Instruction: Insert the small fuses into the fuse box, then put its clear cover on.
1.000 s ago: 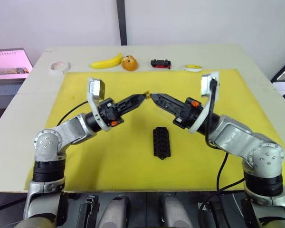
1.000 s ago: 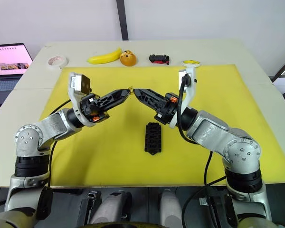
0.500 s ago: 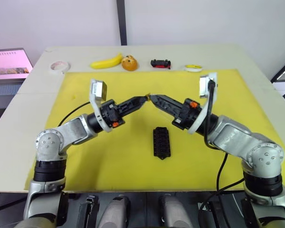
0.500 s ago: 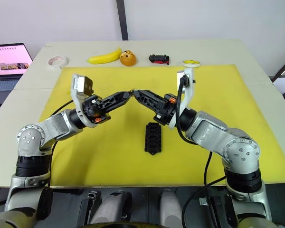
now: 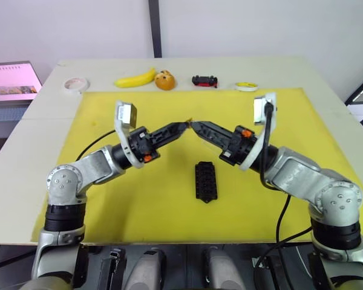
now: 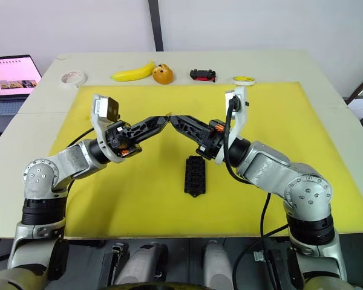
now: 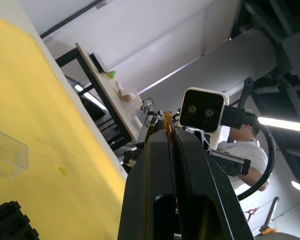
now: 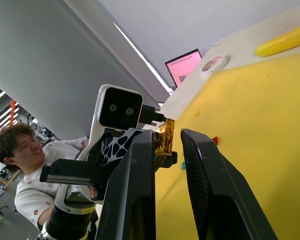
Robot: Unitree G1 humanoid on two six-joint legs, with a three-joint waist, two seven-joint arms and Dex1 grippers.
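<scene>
- The left hand (image 5: 185, 124) is pinched closed on an orange fuse (image 7: 167, 121), held at the very tips of its fingers so that part of the piece stands proud beyond them
- The right hand (image 5: 193, 124) meets it tip to tip above the yellow mat (image 5: 139, 199); in its own wrist view its fingers are parted, with the amber piece (image 8: 165, 137) sitting against the inner face of one finger and a gap to the other, so it is not gripping yet
- My reading is a hand-to-hand pass, or a re-grip, of that one fuse
- The fuse looks like a tiny, rigid, feather-light plastic piece with smooth faces; it should slip or flick away easily if squeezed off-centre, and it gives nothing when pressed
- Best hold, I judge, is across its two flat sides on the exposed part, leaving the end that enters the slot free
- The fuse box (image 5: 206, 180) lies flat on the mat below and on the near side of the two hands, apart from both, its rows of slots facing up
- The clear cover (image 7: 6, 159) rests on the mat close to the box; thin, glossy and light, probably best taken by its long edges
- Two small coloured pieces (image 8: 214, 140) lie on the mat beyond the right hand, too small to name with confidence
</scene>
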